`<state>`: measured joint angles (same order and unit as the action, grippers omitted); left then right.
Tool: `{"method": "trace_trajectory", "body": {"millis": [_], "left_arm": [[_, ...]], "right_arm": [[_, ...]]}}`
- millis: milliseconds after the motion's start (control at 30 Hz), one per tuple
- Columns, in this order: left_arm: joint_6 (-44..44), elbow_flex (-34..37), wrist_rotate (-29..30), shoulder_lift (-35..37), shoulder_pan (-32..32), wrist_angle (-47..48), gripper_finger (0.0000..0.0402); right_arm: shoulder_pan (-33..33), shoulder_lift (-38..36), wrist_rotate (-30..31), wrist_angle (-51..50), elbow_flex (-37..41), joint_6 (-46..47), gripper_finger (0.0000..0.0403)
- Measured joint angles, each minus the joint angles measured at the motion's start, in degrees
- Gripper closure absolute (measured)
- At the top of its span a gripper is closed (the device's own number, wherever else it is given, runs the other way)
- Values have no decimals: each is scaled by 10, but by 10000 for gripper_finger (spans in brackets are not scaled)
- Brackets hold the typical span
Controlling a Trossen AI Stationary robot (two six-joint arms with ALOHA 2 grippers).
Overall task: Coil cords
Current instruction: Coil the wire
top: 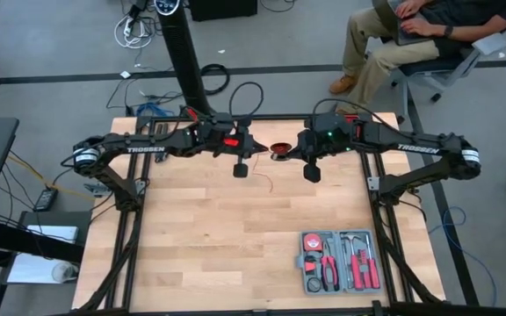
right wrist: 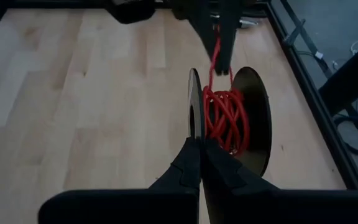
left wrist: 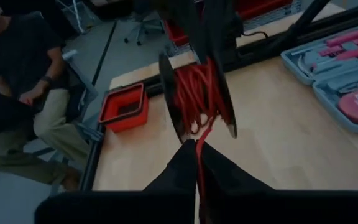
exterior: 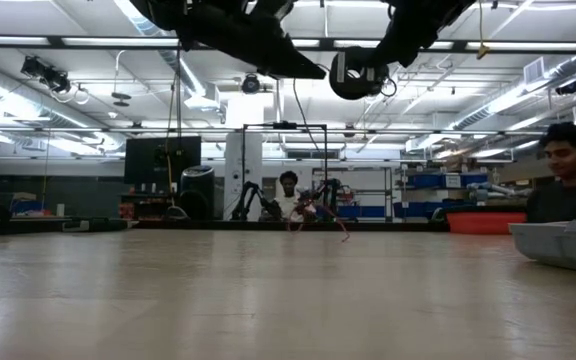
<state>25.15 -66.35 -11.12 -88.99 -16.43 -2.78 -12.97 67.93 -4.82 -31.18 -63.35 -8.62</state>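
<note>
1. Red cord [right wrist: 224, 118] wound on a black spool [right wrist: 253, 118], raised above the far middle of the wooden table [top: 209, 246], between the two arms.
2. Right gripper [right wrist: 199, 146] pinched narrow on one flange of the spool, fingers pressed together on its rim.
3. Left gripper [left wrist: 196, 149] closed narrow on a strand of the red cord running from the spool into its fingertips.
4. One loose end of cord trailing down onto the table beneath the spool, seen in the low view.
5. Grey tool case [top: 339, 261] open at the near right corner, well apart from the spool.
6. Red bin [left wrist: 124, 107] just inside the table's far edge.
7. Seated person [top: 411, 31] past the far right corner.
</note>
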Motion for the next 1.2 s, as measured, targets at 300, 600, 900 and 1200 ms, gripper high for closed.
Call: {"method": "trace_trajectory", "body": {"millis": [300,600,900,1200], "left_arm": [[4,0,56,0,16,-51,357],[33,0,98,-1,31,-76,356],[81,0,50,-1,31,-116,355],[92,0,55,-1,34,-147,351]], "right_arm": [[1,32,-26,21,0,-3,403],[8,41,-33,31,0,-9,403],[8,41,-72,44,0,-29,403],[8,42,-86,115,41,-36,403]]}}
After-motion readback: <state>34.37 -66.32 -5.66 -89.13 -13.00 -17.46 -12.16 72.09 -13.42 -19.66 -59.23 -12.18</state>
